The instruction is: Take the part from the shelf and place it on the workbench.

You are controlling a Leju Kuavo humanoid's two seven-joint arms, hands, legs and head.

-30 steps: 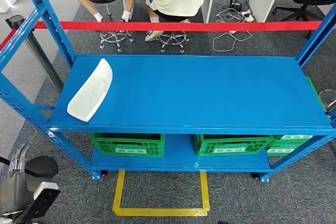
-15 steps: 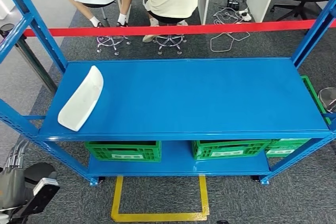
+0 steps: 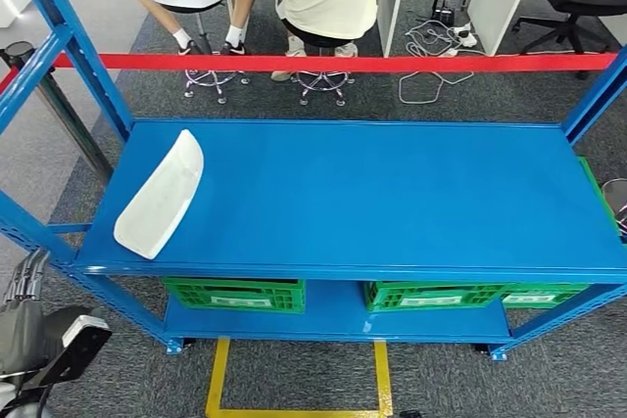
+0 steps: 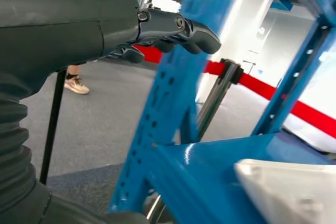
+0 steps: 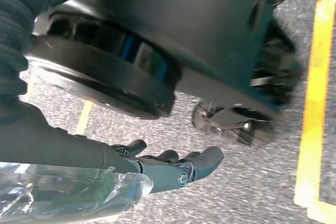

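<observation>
A white part [image 3: 160, 194] lies on the top board of a blue metal shelf [image 3: 369, 193], close to the shelf's left end and near its front edge. The part is long and narrow, and its long axis runs on a slant: one end points toward the front left corner of the shelf, the other toward the back and slightly right. It looks like a shallow moulded tray or cover, plain white, with rounded corners and a raised rim along the edges. In the left wrist view the same part [image 4: 289, 192] shows as a pale, blurred slab resting flat on the blue board.

On the lower board of the shelf stand green plastic crates [image 3: 235, 295], side by side, with white labels on their front walls. From where I stand I cannot tell what is in them.

The robot's left hand [image 3: 25, 315] hangs at the left, above the level of the top board and apart from the part. In the left wrist view the left hand [image 4: 166, 27] holds nothing, its fingers stretched out straight and lying side by side, beside the blue upright of the shelf. The right hand [image 5: 174, 166] hangs over grey carpet with yellow floor tape; its fingers are extended, a little apart, holding nothing.

Behind the shelf runs a red barrier tape [image 3: 333, 63], and beyond it two people sit on stools.
</observation>
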